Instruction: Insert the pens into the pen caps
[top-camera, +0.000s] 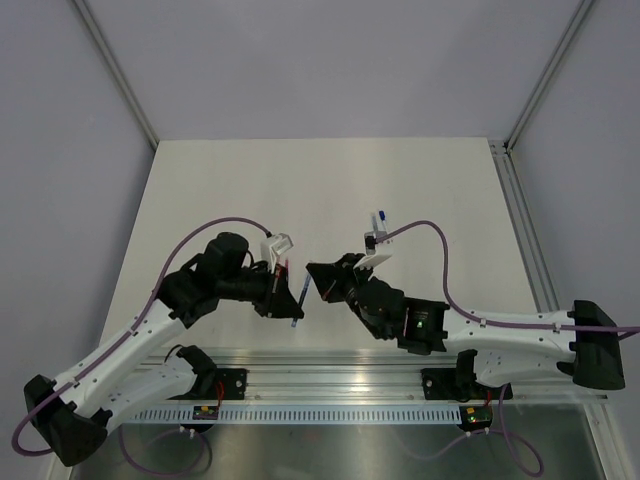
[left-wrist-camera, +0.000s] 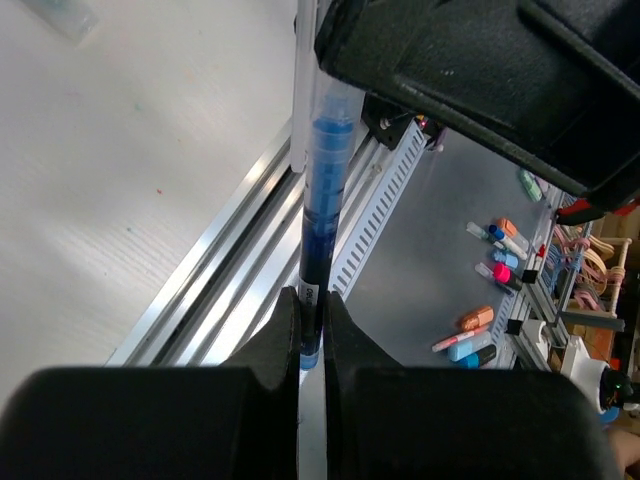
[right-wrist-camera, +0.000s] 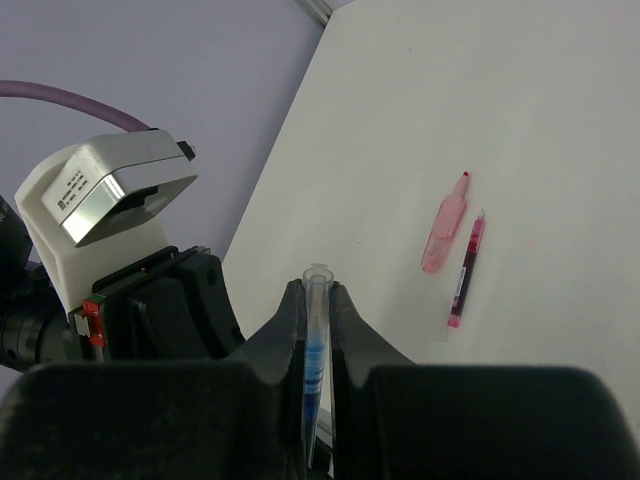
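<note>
Beyond the right gripper (right-wrist-camera: 317, 295), closed on one clear cap (right-wrist-camera: 317, 278), lie one pink cap (right-wrist-camera: 443, 232) and one red pen (right-wrist-camera: 465, 272); the left gripper (left-wrist-camera: 312, 300) pinches one blue pen (left-wrist-camera: 317, 255).

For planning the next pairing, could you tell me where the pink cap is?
The right wrist view shows the pink cap lying on the table in the picture's right half, just left of the red pen.

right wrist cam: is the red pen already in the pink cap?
No, the red pen lies on the table beside the pink cap, not inside it.
</note>
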